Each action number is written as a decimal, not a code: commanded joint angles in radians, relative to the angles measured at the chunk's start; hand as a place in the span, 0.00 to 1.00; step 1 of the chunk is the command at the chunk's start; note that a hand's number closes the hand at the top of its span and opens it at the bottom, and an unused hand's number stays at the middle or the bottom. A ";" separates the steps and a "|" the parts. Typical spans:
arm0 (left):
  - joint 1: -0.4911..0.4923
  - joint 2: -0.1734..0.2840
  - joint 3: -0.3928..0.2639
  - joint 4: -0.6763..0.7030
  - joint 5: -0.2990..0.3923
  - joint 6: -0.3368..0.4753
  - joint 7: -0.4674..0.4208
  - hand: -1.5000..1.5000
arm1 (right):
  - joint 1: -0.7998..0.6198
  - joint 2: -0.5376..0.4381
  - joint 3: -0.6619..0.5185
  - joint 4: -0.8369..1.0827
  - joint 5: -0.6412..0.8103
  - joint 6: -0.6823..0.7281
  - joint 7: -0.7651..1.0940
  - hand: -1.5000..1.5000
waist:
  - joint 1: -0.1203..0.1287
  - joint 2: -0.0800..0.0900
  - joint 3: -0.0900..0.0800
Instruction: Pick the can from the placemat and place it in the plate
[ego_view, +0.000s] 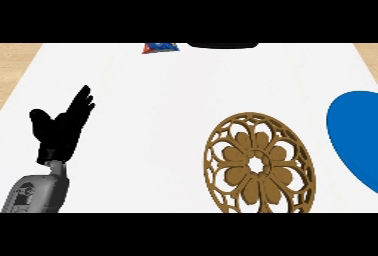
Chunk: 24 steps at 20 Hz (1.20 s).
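Head view, items on the white worktop (170, 100):

1. Left hand (63, 127), black, on a grey forearm (37, 192). It is standing near the worktop's left edge, fingers straight and pointing up, released and grasping nothing; it is resting, probably because the work belongs to the other side.
2. Right hand: it is not showing anywhere, so I cannot tell its state.
3. Brown openwork placemat (258, 165), round with a flower pattern, lying toward the near edge, right of centre. Nothing is sitting on it.
4. Blue plate (358, 135), at the right edge, cut off by the frame. No can is showing on the visible part.
5. Can: it is not appearing anywhere, so I cannot say where it is.
6. Small red-and-blue object (160, 47) and a dark shape (221, 45) at the far edge, both cropped and hard to identify.
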 joint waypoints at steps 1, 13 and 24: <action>0.059 -0.016 -0.012 -0.018 -0.014 0.004 -0.031 0.50 | -0.063 -0.031 0.013 0.235 -0.001 0.074 -0.067 0.00 | 0.009 0.001 0.001; 0.043 -0.015 0.001 -0.009 -0.016 -0.003 -0.013 0.50 | -0.190 -0.097 -0.108 0.365 -0.201 0.263 -0.527 0.00 | -0.024 -0.009 -0.001; 0.019 -0.013 0.017 0.027 -0.031 0.007 -0.032 0.50 | -0.185 -0.174 -0.187 0.405 -0.480 0.708 -0.156 0.00 | -0.034 -0.010 -0.002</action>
